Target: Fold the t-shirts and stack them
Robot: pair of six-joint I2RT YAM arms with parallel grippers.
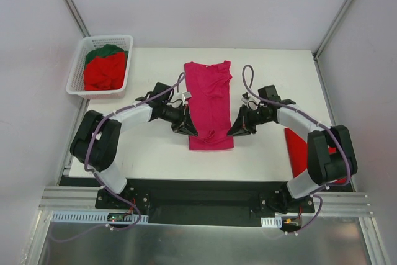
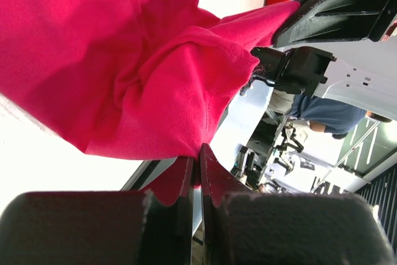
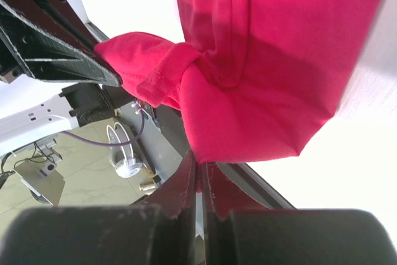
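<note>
Currently the magenta t-shirt (image 1: 209,94) lies lengthwise down the middle of the worktop (image 1: 155,153), collar at the far end, near hem bunched and held up off the surface. Left pincer (image 1: 193,132) and right pincer (image 1: 231,131) are each clamped tight on a near corner of that hem, one on either side, cloth pinched between the fingers. Elsewhere, a red t-shirt (image 1: 298,144) lies at the right edge of the worktop, partly behind the right arm; more red t-shirts (image 1: 104,76) and a dark green t-shirt (image 1: 107,50) are heaped in the white basket (image 1: 77,69) at far left.
</note>
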